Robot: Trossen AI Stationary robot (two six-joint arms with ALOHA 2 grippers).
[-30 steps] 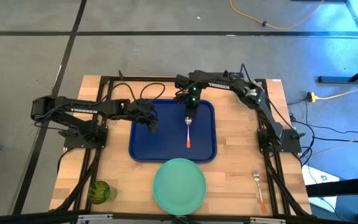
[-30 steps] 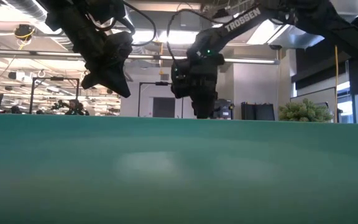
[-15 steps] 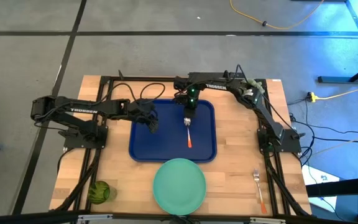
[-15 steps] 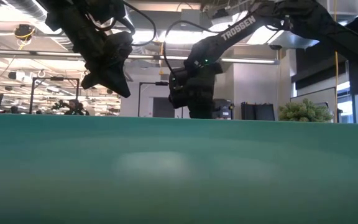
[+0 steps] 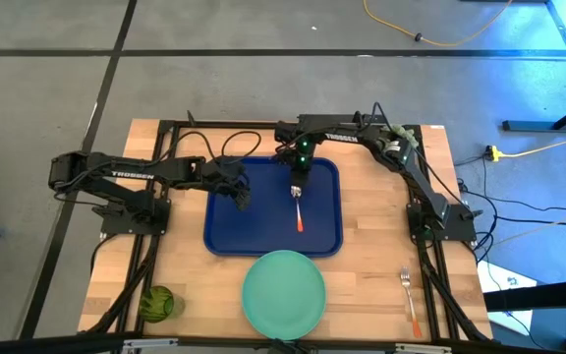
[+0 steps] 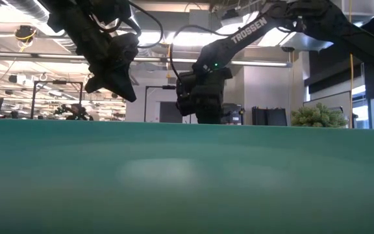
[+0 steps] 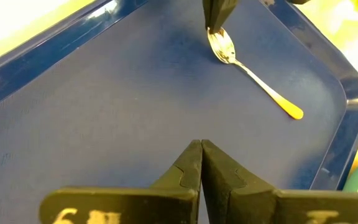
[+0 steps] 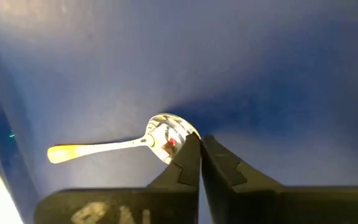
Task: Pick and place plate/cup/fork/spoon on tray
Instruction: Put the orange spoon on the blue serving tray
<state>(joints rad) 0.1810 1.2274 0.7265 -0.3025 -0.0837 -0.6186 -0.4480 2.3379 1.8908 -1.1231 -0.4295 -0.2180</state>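
The dark blue tray lies mid-table. The spoon lies flat on its floor, bowl toward the far edge and orange handle toward the near edge; it also shows in the left wrist view. My right gripper stands over the bowl, shut and just touching it. My left gripper hovers shut and empty over the tray's left half. The mint-green plate rests on the table near the front edge. The green cup stands front left. The fork lies front right. My right gripper touches the spoon's bowl on its rim at the end away from the handle, with its two fingertips. The fingers come from above, pointing down. The spoon lies flat on the tray floor, handle free. The fingertips hide the exact place of contact.
The tray's raised rim runs around both grippers. The plate's edge fills the lower half of the low view. A pale green fuzzy plant shows at the right of the low view. Bare wood lies left and right of the tray.
My right gripper has come down a little over the tray and shifted slightly toward the table's left, staying shut. The spoon's handle end has swung slightly toward the right edge while its bowl has stayed in place. In the last half second my right gripper has moved only slightly.
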